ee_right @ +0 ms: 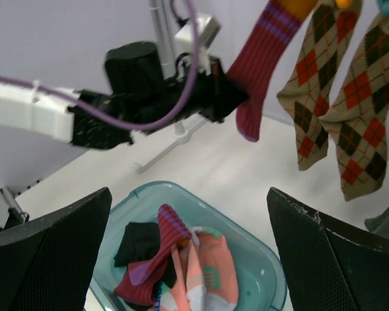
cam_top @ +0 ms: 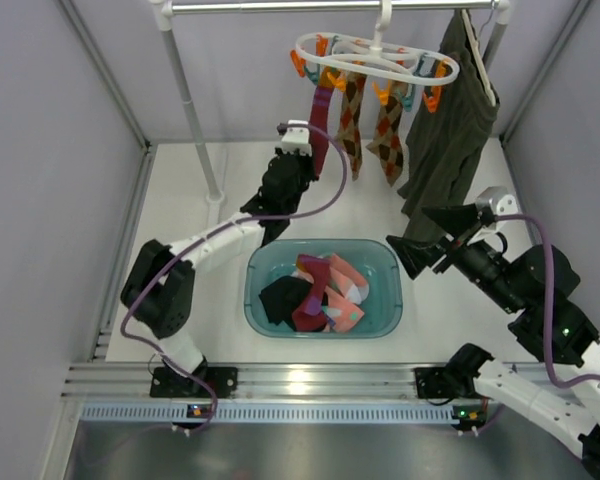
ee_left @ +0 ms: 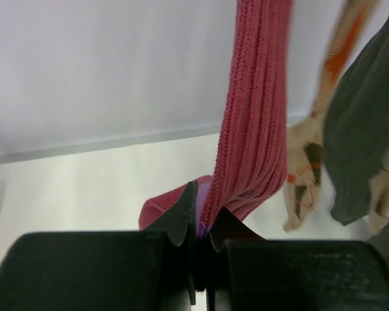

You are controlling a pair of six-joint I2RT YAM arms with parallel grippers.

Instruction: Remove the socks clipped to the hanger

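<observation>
- The left gripper [ee_left: 198,217] is clamping, jaws together, the lower end of a dark red ribbed fabric sock [ee_left: 256,116].
- That sock is hanging lengthwise above the gripper, running up to the white plastic ring hanger [cam_top: 375,50]; this arm is nearer.
- The right gripper [cam_top: 425,238] is hovering, jaws apart, empty.
- No writing is showing.

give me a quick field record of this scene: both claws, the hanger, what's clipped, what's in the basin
left claw: shut on the lower end of the red sock
right claw: open, holding nothing, by the right side of the basin
hanger: white ring with clips; the red sock and two argyle socks hang from it
basin: teal, holds loose socks in black, red and pink
olive garment: hangs right of the argyle socks
</observation>
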